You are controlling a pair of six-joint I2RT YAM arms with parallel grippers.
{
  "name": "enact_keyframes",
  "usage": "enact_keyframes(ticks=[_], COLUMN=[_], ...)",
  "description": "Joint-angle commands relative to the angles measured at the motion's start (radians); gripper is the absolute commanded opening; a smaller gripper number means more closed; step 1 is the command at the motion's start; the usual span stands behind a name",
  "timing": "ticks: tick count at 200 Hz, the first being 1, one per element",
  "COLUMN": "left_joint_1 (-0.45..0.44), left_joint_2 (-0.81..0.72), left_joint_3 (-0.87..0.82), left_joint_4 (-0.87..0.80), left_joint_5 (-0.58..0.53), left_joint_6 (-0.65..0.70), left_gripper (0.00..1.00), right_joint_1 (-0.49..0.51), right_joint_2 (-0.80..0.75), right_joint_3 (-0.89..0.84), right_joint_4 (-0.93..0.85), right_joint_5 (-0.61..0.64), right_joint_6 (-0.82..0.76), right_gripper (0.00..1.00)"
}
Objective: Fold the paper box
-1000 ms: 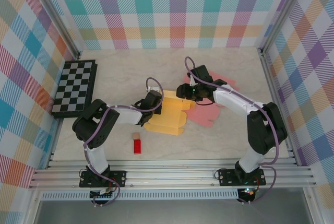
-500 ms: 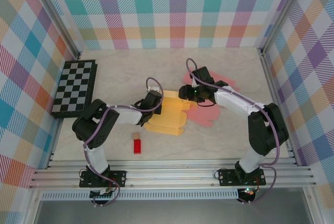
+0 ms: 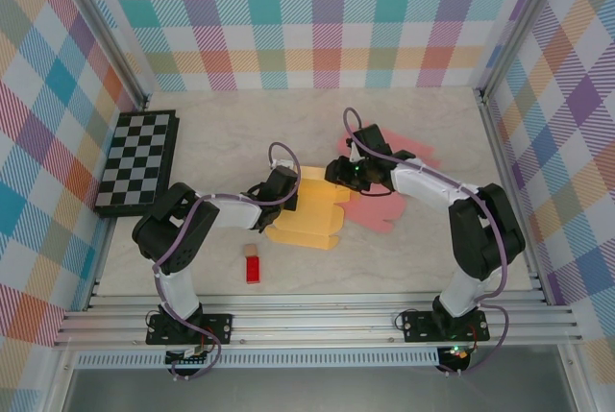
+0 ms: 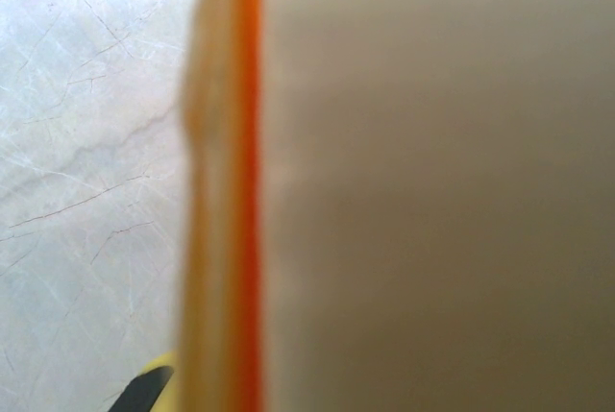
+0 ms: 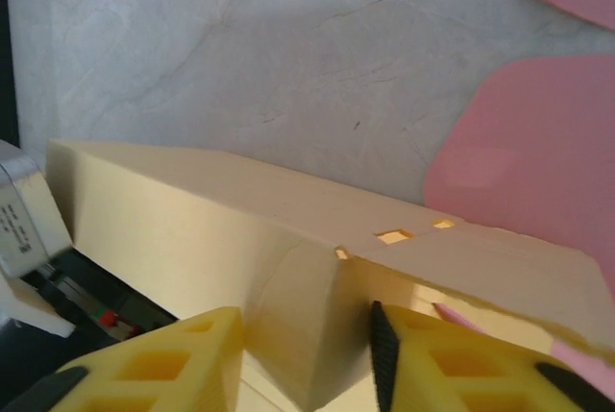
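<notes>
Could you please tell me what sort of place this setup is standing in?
Probably a robot test cell rather than a home: plaid-printed walls enclose a marble-look table, aluminium rails frame its near edge, and a checkerboard lies left of the paper box.

The paper box [image 5: 192, 230] is matt yellow card, the pink sheet [image 5: 519, 153] matt paper, the table [image 5: 288, 66] smooth, marble-veined.

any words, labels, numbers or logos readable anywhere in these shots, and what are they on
No text here reads clearly.
White label at the left edge of the right wrist view, on a piece of hardware: small dark print, too blurred to read.
Yellow paper box, pink sheet, chessboard, red block: no print visible.
</notes>
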Motion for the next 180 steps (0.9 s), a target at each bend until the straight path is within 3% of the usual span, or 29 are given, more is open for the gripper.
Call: enact_keyframes(ticks=[1, 49, 59, 72, 103, 147, 180], left_joint_1=[-0.011, -0.013, -0.013, -0.013, -0.011, 0.002, 0.028], left_joint_2=[-0.008, -0.009, -0.009, -0.012, -0.024, -0.015, -0.009], left_joint_3=[-0.001, 0.0, 0.001, 0.012, 0.036, 0.076, 0.094], left_joint_4=[-0.061, -0.063, -0.07, -0.092, -0.129, -0.209, -0.261], left_joint_5=[0.012, 0.006, 0.002, -0.015, -0.043, -0.102, -0.112], left_joint_6=[0.01, 0.008, 0.004, -0.016, -0.069, -0.174, -0.26], left_gripper=[0.0, 0.0, 0.0, 0.0, 0.0, 0.0, 0.0], right_joint_1=[0.002, 0.003, 0.006, 0.012, 0.022, 0.053, 0.113], right_joint_2=[0.006, 0.008, 0.007, -0.002, -0.051, -0.156, -0.162], right_joint_3=[-0.016, -0.019, -0.021, -0.015, -0.022, -0.056, -0.094], right_joint_4=[0.032, 0.029, 0.023, -0.001, -0.044, -0.095, -0.039], right_joint_5=[-0.03, -0.012, 0.001, 0.032, 0.086, 0.179, 0.195], right_joint_6=[0.044, 0.079, 0.079, 0.069, 0.028, -0.03, -0.012], right_gripper=[0.31, 0.15, 0.18, 0.29, 0.38, 0.39, 0.36])
